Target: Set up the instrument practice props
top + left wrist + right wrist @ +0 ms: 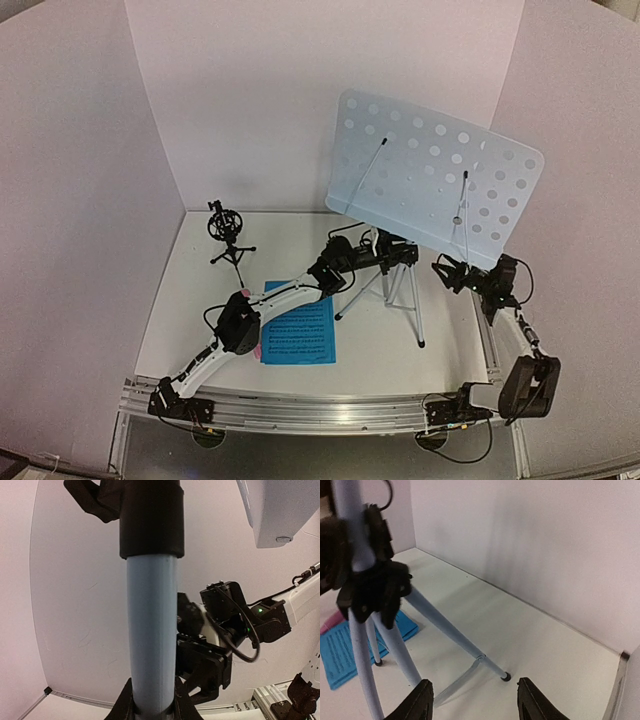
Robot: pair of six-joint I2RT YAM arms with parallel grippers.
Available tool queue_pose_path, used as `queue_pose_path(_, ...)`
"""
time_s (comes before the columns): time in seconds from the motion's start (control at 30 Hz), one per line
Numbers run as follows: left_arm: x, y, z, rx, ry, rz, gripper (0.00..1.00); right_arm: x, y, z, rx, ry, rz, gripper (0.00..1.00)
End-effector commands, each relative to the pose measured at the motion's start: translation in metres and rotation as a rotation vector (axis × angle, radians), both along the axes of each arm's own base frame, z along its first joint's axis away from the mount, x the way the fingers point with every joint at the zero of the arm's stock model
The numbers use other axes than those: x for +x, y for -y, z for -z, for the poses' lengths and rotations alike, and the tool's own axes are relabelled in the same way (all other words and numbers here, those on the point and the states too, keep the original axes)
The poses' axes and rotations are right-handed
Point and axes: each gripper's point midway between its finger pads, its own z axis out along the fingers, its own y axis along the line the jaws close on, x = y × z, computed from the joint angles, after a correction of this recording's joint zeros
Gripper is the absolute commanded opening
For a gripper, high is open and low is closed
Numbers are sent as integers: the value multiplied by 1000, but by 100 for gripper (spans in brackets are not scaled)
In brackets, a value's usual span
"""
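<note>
From above, the music stand [436,178] sits right of centre on the table [440,340]. It's a wide perforated desk on a spindly tripod: light but top-heavy, I'd say, so best taken low on the stiff tube. The left arm stretches far across, its left tool [392,258] at that tube.

Left wrist now: the fingers [122,705] hug the smooth pole [151,630] on both sides, clamped.

Right wrist: the right tool [476,702] gapes empty well above the table, off to the right of the stand.
</note>
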Motion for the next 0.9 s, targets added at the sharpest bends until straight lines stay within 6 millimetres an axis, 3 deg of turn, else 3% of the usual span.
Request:
queue_pose_path(0.0,40,-7,41,70,58,-86,0,-17,-27,-26,-309,462,-154,58)
queue_pose_path(0.2,40,-5,42,77,60,-89,0,-28,-53,-16,-515,627,-170,60)
queue_pose_path(0.37,42,-4,44,84,57,-94,0,-31,-59,-34,-551,719,-167,60)
queue_pose_path(0.7,40,-1,46,91,66,-94,0,-8,-65,-35,-674,793,-208,59)
queue_pose_path(0.87,40,0,48,95,56,-93,0,-10,-73,-45,-660,811,-253,58)
